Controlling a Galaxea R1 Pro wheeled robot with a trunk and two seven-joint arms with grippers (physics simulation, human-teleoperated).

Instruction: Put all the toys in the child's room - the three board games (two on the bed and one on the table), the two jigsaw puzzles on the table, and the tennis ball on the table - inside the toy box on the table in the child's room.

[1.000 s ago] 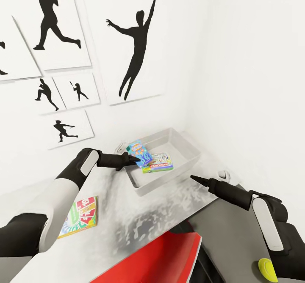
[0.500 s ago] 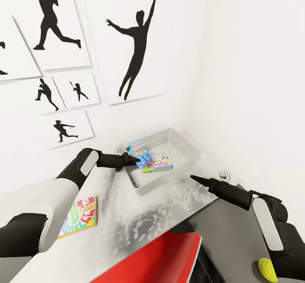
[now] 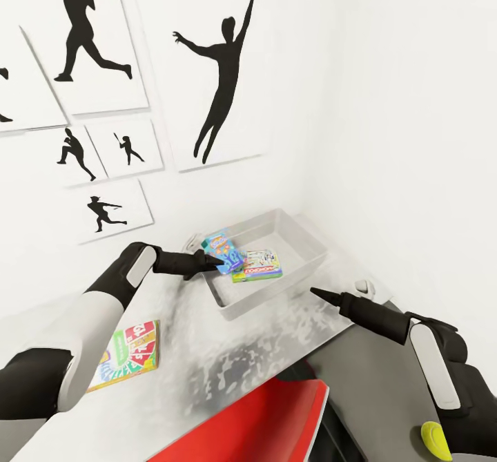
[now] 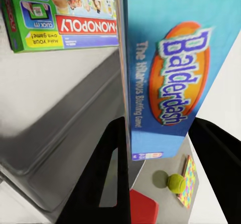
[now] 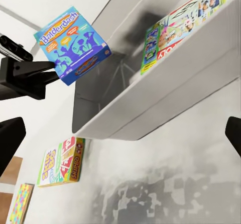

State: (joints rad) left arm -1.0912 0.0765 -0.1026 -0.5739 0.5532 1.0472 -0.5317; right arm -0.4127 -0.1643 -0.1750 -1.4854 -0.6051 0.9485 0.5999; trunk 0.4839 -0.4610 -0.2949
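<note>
I hold the blue Balderdash board-game box [image 3: 221, 248] clenched in my left gripper [image 3: 219, 262] above the far-left rim of the grey plastic toy box [image 3: 304, 263]; next I release it inside, beside the green Monopoly box [image 3: 257, 266].

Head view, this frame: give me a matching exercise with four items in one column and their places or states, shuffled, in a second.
Items:
1. blue Balderdash box
2. green Monopoly box
3. red-and-green Skip-Bo box
4. right gripper

States:
A. lying flat inside the grey toy box
B. pinched in the left gripper above the toy box's far-left corner
C. holding nothing, over the table beside the toy box
D. flat on the table, outside the toy box

Pairs: 1-B, 2-A, 3-D, 4-C
</note>
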